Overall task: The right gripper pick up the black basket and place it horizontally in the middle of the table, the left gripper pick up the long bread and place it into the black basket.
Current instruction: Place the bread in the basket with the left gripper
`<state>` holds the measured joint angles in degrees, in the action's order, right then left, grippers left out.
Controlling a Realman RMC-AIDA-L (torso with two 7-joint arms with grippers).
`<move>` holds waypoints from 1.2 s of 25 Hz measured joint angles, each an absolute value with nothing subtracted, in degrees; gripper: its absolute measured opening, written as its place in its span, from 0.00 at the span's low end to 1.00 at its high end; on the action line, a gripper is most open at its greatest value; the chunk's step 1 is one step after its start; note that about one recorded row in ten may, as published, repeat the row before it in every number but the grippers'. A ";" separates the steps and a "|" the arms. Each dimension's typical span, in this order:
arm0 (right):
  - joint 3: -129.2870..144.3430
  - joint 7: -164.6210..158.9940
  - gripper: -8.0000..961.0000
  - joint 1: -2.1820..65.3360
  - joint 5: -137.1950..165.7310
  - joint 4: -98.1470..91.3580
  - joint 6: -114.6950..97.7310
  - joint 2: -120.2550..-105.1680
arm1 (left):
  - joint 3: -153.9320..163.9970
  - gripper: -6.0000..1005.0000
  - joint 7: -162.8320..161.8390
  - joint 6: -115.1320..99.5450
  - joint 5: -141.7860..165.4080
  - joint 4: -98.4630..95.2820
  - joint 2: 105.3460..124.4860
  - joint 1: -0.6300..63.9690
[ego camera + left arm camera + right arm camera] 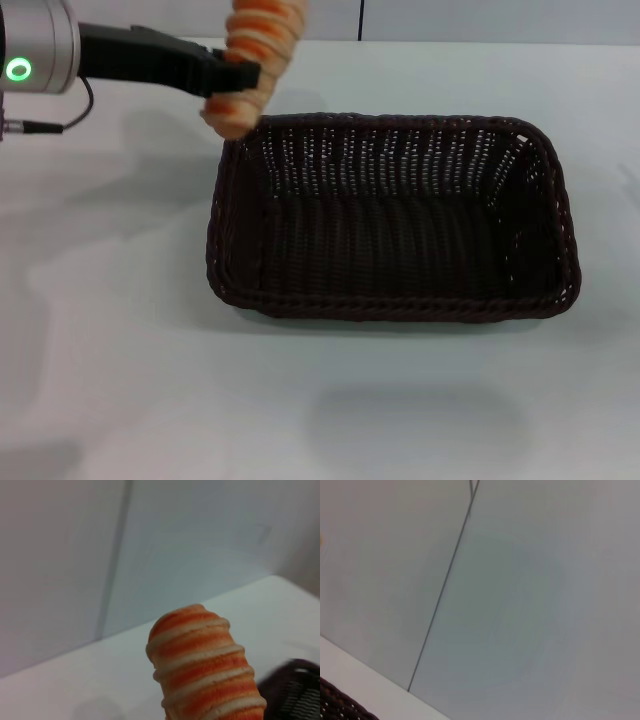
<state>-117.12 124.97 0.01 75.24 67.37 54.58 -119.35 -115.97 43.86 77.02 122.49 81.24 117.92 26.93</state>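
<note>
left pincer (pixel 238 72) clamped on long bread (pixel 255 60) | bread upright, long axis vertical | above black basket (pixel 390 300) corner

words: none to read | numbers: none | labels or brands: none | signs: none on anything here

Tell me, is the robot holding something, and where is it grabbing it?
Yes: the left gripper holds the long bread around its middle, in the air.
</note>
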 joint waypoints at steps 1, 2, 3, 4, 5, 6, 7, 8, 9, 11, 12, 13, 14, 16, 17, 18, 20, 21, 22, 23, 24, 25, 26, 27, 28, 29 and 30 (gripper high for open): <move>-116.79 124.80 0.51 0.00 75.25 67.61 54.48 -119.35 | -116.02 0.35 44.27 77.45 121.67 81.26 117.94 26.62; -116.79 124.80 0.51 0.00 75.25 67.61 54.48 -119.35 | -116.00 0.34 44.87 77.96 120.33 81.30 117.98 26.14; -116.45 124.64 0.51 0.00 75.27 67.84 54.43 -119.35 | -115.89 0.33 45.63 78.46 118.75 81.44 118.02 25.50; -116.17 124.51 0.51 0.01 75.30 68.07 54.36 -119.34 | -115.70 0.33 46.31 78.84 117.44 81.57 118.05 24.90; -115.85 124.48 0.51 0.08 75.32 68.35 54.33 -119.34 | -115.40 0.32 47.08 79.18 116.03 81.70 118.07 24.27; -115.85 124.48 0.51 0.08 75.32 68.35 54.33 -119.34 | -114.91 0.31 47.88 79.68 115.03 81.72 118.09 23.81; -115.75 124.47 0.51 0.09 75.32 68.41 54.31 -119.34 | -114.15 0.31 48.80 80.24 114.05 81.66 118.10 23.38; -115.57 124.47 0.51 0.12 75.32 68.43 54.31 -119.35 | -113.27 0.31 49.42 80.84 113.62 81.54 118.09 23.13; -115.41 124.46 0.51 0.14 75.29 68.44 54.31 -119.35 | -112.30 0.30 49.98 81.38 113.34 81.43 118.07 22.93; -115.19 124.45 0.51 0.18 75.09 68.49 54.30 -119.39 | -110.03 0.30 51.04 82.32 113.36 81.12 118.04 22.73; -114.97 124.43 0.51 0.18 75.05 68.66 54.29 -119.41 | -109.58 0.29 51.29 82.40 113.37 81.00 118.04 22.70; -114.73 124.41 0.51 0.14 75.03 68.93 54.28 -119.43 | -108.85 0.29 51.73 82.40 113.38 80.67 118.08 22.61; -114.50 124.39 0.51 0.08 75.01 69.18 54.25 -119.44 | -108.43 0.29 51.98 82.35 113.38 80.37 118.11 22.57; -114.09 124.29 0.51 -0.13 74.95 69.67 54.23 -119.45 | -107.75 0.28 52.25 82.13 113.38 79.42 118.16 22.71; -113.96 124.19 0.51 -0.25 74.94 69.94 54.23 -119.45 | -107.59 0.28 52.24 82.03 113.38 78.85 118.17 22.96; -113.94 124.05 0.51 -0.33 74.94 70.08 54.22 -119.44 | -107.60 0.27 52.11 81.95 113.37 78.23 118.15 23.33; -113.89 123.77 0.51 -0.56 75.05 70.36 54.22 -119.44 | -107.86 0.27 51.48 81.97 113.35 76.92 118.07 24.15; -113.89 123.77 0.51 -0.56 75.05 70.36 54.22 -119.44 | -107.97 0.27 51.19 82.05 113.35 76.30 118.02 24.55; -113.87 123.77 0.51 -0.60 75.07 70.38 54.22 -119.44 | -108.08 0.27 50.92 82.12 113.35 75.55 117.99 25.03; -113.84 123.76 0.51 -0.62 75.09 70.40 54.21 -119.44 | -108.15 0.27 50.76 82.07 113.36 74.99 117.98 25.29; -113.82 123.76 0.51 -0.63 75.12 70.39 54.19 -119.44 | -108.35 0.27 50.61 81.90 113.35 74.10 117.96 25.70; -113.82 123.76 0.51 -0.63 75.15 70.39 54.16 -119.44 | -108.66 0.26 50.52 81.71 113.36 73.29 117.96 25.96; -113.82 123.76 0.51 -0.63 75.18 70.39 54.14 -119.44 | -109.13 0.26 50.49 81.54 113.33 72.45 117.98 26.22; -113.81 123.75 0.51 -0.61 75.19 70.38 54.13 -119.44 | -109.59 0.26 50.47 81.42 113.28 71.66 118.00 26.45; -113.81 123.75 0.51 -0.59 75.19 70.38 54.13 -119.44 | -109.90 0.26 50.46 81.38 113.19 71.23 118.01 26.59; -113.81 123.75 0.51 -0.57 75.20 70.38 54.13 -119.44 | -110.11 0.28 50.43 81.35 113.07 70.99 118.04 26.67; -113.82 123.75 0.51 -0.55 75.21 70.40 54.13 -119.44 | -110.22 0.29 50.36 81.25 113.02 70.87 118.06 26.71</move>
<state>-113.82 123.75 -0.55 75.21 70.40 54.13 -119.44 -110.22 50.36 81.25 113.02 70.87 118.06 26.71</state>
